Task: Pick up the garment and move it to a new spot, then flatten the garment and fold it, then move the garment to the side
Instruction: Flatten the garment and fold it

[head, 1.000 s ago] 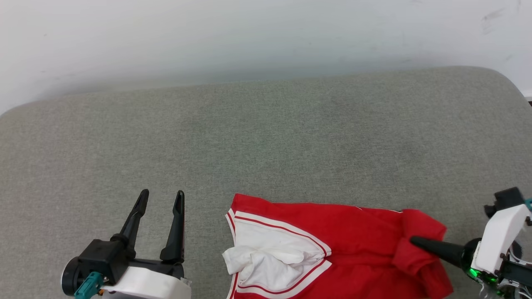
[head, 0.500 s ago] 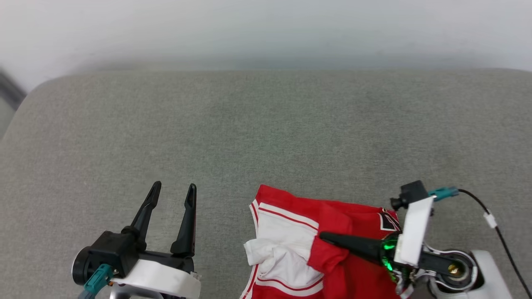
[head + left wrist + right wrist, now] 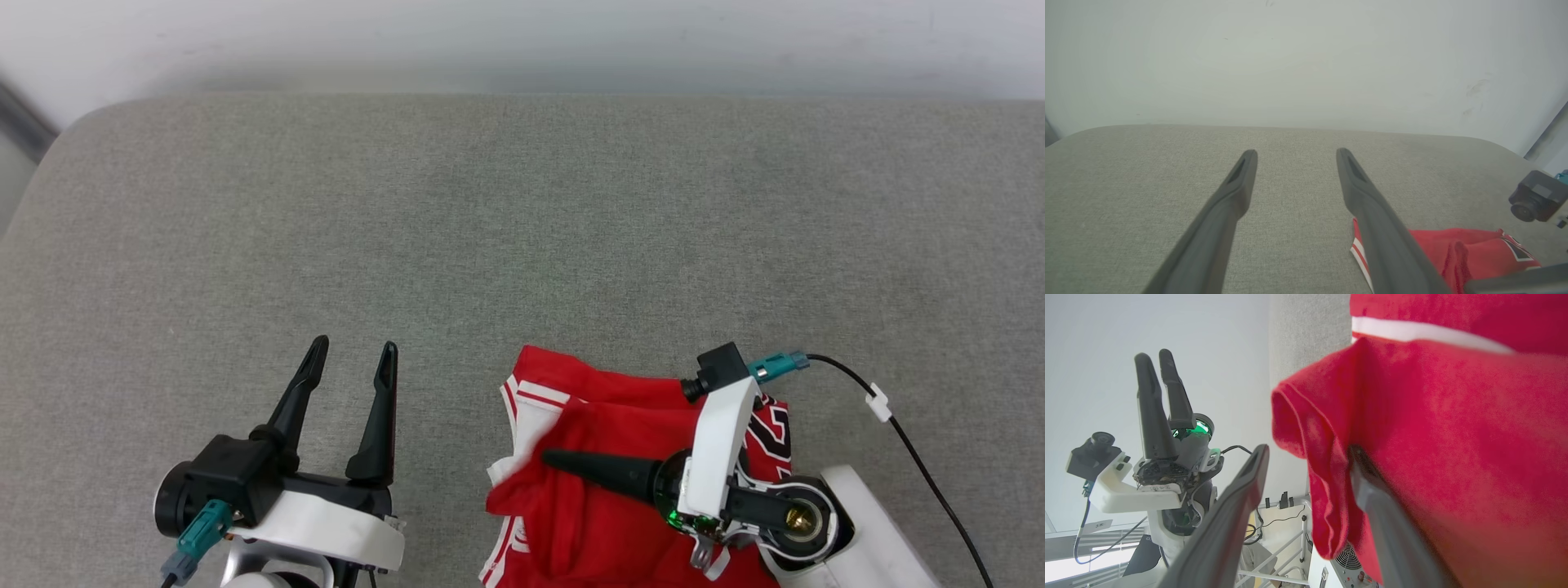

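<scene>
1. We see the garment [image 3: 588,531] lying bunched on a grey padded surface [image 3: 522,229], its red cloth folded over on itself.
2. At the garment's left edge a white sleeve [image 3: 531,416] with red striped trim pokes out from under the red fold. At its right edge a bit of black, white-outlined lettering [image 3: 771,429] shows.
3. The right gripper [image 3: 1308,451] lies over the middle of the garment, its fingers pointing towards the garment's left side. Its jaws stand apart. We see a fold of red cloth draped over one finger, while the other finger is free of the cloth.
4. The left gripper [image 3: 355,347] sits to the left of the garment, well apart from it and not touching it. Its jaws are spread wide with nothing between them.
5. To the right of the garment a black cable [image 3: 922,465] trails from the right wrist across the padding.
6. Beyond the garment's far side the padding runs on to a pale wall [image 3: 522,41].
</scene>
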